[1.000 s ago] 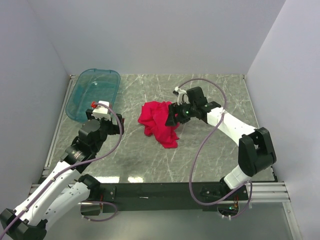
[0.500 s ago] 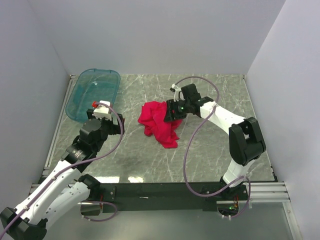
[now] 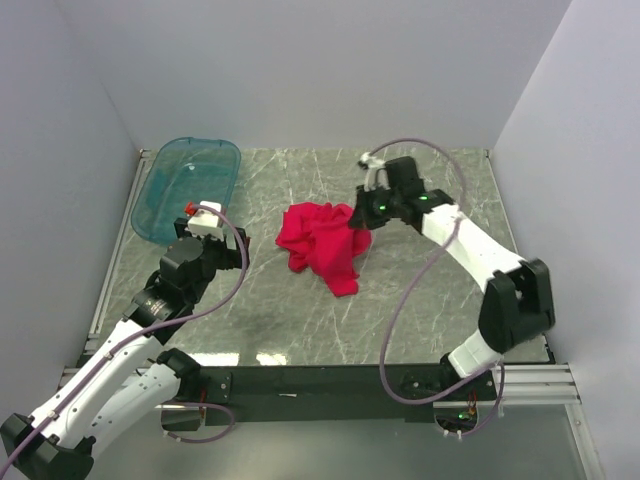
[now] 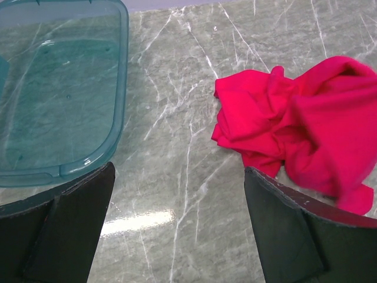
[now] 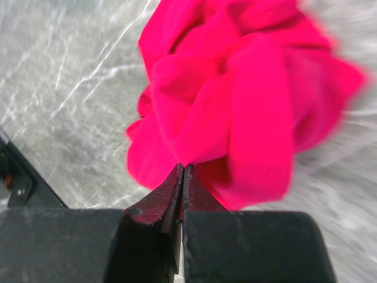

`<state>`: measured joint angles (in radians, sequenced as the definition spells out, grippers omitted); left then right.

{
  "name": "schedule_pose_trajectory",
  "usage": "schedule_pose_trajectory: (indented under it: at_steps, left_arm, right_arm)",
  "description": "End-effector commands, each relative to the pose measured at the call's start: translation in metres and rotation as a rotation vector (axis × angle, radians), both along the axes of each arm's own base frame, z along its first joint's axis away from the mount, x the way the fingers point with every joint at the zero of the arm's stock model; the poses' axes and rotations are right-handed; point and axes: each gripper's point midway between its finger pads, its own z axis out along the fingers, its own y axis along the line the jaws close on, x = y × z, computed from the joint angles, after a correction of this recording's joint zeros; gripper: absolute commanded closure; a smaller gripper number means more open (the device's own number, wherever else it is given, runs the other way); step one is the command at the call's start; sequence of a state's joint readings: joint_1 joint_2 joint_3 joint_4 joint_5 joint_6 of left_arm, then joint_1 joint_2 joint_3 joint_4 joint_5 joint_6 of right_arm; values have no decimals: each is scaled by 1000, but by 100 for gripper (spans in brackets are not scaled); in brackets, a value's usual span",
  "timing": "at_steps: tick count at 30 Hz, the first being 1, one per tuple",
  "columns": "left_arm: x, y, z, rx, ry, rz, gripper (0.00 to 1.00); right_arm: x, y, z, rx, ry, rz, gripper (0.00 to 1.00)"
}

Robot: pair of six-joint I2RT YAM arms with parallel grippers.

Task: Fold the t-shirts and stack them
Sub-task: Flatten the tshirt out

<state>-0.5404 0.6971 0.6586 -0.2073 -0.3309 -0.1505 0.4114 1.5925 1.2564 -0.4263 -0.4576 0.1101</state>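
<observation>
Pinches right edge of crumpled red t-shirt (image 3: pixel 318 245) with right gripper (image 5: pixel 181 171), jaws pressed together on fabric; leaves shirt heaped at middle of marble table (image 3: pixel 420 300), apart from teal tub (image 3: pixel 150 205) at far left; holds left gripper (image 4: pixel 179 171) spread wide, empty, near tub's front rim.

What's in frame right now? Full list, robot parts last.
t-shirt: 1, bright red, crumpled mid-table
tub: 1, translucent teal, far-left corner of the table
table: 1, grey-green marble pattern, under everything
left fingers: 2, black, spread wide, holding nothing, near the tub
right fingers: 2, black, shut on the t-shirt's right edge
</observation>
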Motion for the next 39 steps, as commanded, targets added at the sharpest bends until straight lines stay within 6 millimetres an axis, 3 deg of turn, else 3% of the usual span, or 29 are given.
schedule_pose_trajectory:
  at_steps: [1,4,8,10,12,16,17,18,20,21,22,24,26,27,28,30,32,33,36,37,38,39]
  left_arm:
    - [1,-5,22,-33,-56,-21,3]
    - [0,-5,22,-35,-55,-24,3]
    - [-1,-6,24,-41,-60,-30,4]
    - [-1,-5,25,-43,-63,-30,4]
    - [-2,-5,26,-45,-65,-28,3]
    - [-3,-6,27,-49,-68,-38,3]
    - [-2,-7,26,-48,-64,-43,3]
    - [-2,-9,24,-46,-56,-45,3]
    - [-2,-12,22,-49,-45,-61,3]
    - [-1,-15,19,-51,-35,-70,3]
    - [-2,-22,19,-74,-29,-101,2]
    - [-4,-37,17,-109,-10,-166,2]
    - [-6,-65,18,-201,37,-274,2]
    - [-3,-78,12,-230,72,-309,2]
    - [-5,-91,10,-287,105,-352,2]
    - [-5,-121,6,-359,145,-473,5]
    - [-1,-136,4,-424,178,-507,8]
    - [1,-144,-12,-430,240,-519,9]
    - [5,-151,-26,-455,306,-502,12]
    - [2,-150,-35,-464,332,-491,12]
    - [-1,-149,-38,-469,340,-484,12]
    - [-6,-144,-45,-473,345,-470,12]
  right_arm:
    - [17,-47,48,-2,-169,-92,100]
    - [44,-106,63,-82,-241,-252,100]
    - [82,-209,76,-329,-362,-528,100]
    - [89,-257,74,-388,-368,-628,100]
    - [90,-288,68,-447,-348,-678,100]
    - [81,-314,46,-503,-289,-690,100]
    - [78,-316,39,-507,-270,-680,96]
    - [75,-320,37,-514,-268,-672,82]
    - [68,-319,29,-503,-250,-635,68]
    - [63,-316,34,-503,-272,-595,55]
    - [58,-309,29,-486,-270,-554,50]
    - [48,-298,41,-472,-325,-480,37]
    - [37,-281,39,-426,-343,-395,35]
    - [30,-271,48,-412,-389,-332,33]
    - [22,-255,48,-367,-405,-247,33]
    - [-4,-202,39,-210,-416,13,33]
    - [-21,-166,25,-155,-384,157,32]
    - [-22,-139,14,-175,-353,202,33]
    - [1,-107,-4,-257,-353,176,33]
    - [21,-105,6,-283,-389,122,33]
    - [32,-100,-11,-299,-318,78,33]
    - [44,-101,-14,-359,-308,38,33]
